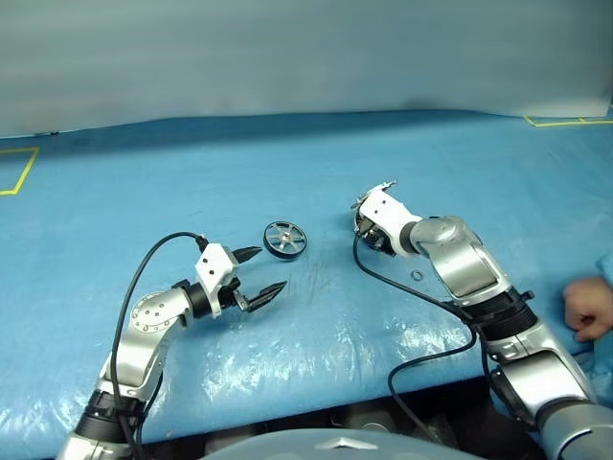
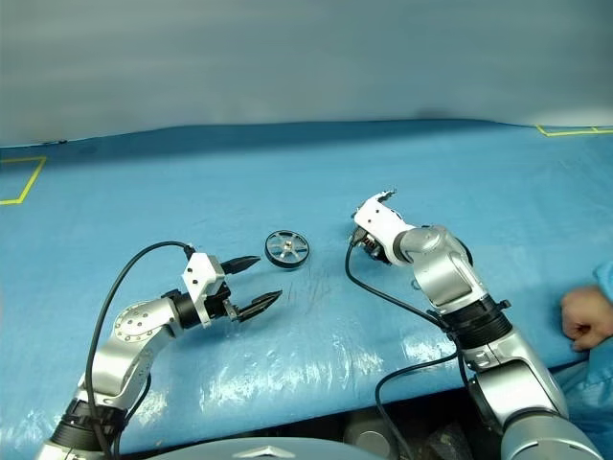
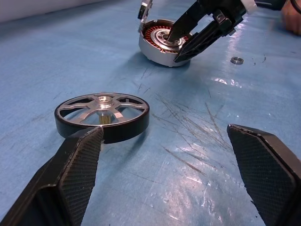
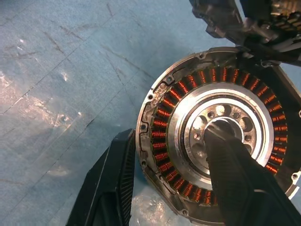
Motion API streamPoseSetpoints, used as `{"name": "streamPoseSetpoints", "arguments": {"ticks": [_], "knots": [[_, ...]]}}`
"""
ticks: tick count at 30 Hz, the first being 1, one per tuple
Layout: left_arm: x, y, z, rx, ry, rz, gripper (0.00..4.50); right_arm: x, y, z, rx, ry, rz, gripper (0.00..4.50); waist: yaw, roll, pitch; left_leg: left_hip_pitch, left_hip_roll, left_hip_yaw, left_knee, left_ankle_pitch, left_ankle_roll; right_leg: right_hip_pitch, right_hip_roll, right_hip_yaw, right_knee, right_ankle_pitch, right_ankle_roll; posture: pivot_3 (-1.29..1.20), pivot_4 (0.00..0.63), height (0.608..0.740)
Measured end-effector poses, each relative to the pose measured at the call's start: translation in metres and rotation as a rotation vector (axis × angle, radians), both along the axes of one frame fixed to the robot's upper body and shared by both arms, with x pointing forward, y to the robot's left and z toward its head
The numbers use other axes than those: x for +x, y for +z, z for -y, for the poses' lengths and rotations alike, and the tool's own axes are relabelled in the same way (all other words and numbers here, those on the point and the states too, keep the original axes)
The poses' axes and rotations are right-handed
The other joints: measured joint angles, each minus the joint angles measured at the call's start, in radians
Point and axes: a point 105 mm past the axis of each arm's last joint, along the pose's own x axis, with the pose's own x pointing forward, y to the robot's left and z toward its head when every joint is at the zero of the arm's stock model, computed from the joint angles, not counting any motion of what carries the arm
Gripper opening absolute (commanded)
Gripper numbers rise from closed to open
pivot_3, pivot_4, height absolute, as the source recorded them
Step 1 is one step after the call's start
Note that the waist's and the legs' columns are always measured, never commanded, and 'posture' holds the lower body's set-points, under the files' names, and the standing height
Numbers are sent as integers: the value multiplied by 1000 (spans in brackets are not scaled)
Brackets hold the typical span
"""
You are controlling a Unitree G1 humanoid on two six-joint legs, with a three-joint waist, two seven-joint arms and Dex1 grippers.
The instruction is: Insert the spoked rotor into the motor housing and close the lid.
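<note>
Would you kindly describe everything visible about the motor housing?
The motor housing is a round, shallow silver-grey metal cup lying open side up on the blue table cover. Copper-coloured windings ring its silver centre hub. The right gripper straddles its wall, one finger inside over the hub, the other outside the rim.

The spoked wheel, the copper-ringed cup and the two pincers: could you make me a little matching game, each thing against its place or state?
Things:
1. spoked rotor
2. motor housing
3. left pincer
4. right pincer
5. small ring

States:
A. open wide, holding nothing
B. lying flat on the blue table cover, untouched
C. one finger in the housing's centre, the other outside its rim
D. copper windings showing, no rotor inside
E. lying loose beside the housing

Pairs: 1-B, 2-D, 3-A, 4-C, 5-E
</note>
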Motion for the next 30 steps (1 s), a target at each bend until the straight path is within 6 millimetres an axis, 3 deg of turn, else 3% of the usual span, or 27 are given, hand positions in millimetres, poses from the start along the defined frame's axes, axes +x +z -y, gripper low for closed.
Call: {"name": "streamPoseSetpoints", "arguments": {"ticks": [5, 14, 30], "knots": [[-2, 4, 2, -6, -14, 12, 4500, -14, -1, -13, 39, 22, -22, 1931, 0, 0, 0, 0, 1, 0, 0, 0, 0, 0, 0, 0, 0, 0, 0, 0, 150, 740], [-4, 1, 1, -6, -10, -3, 4500, -62, 1, -78, 278, 122, -201, 1931, 0, 0, 0, 0, 1, -1, -1, 0, 0, 0, 0, -1, 1, -1, -1, 0, 150, 740], [-5, -2, -1, 3, 1, -11, 4500, -65, 2, -75, 314, 2, -274, 1931, 6, -1, -1, 0, -1, -2, 0, 0, 0, 1, -2, -2, 0, -1, -2, 0, 150, 740]]}}
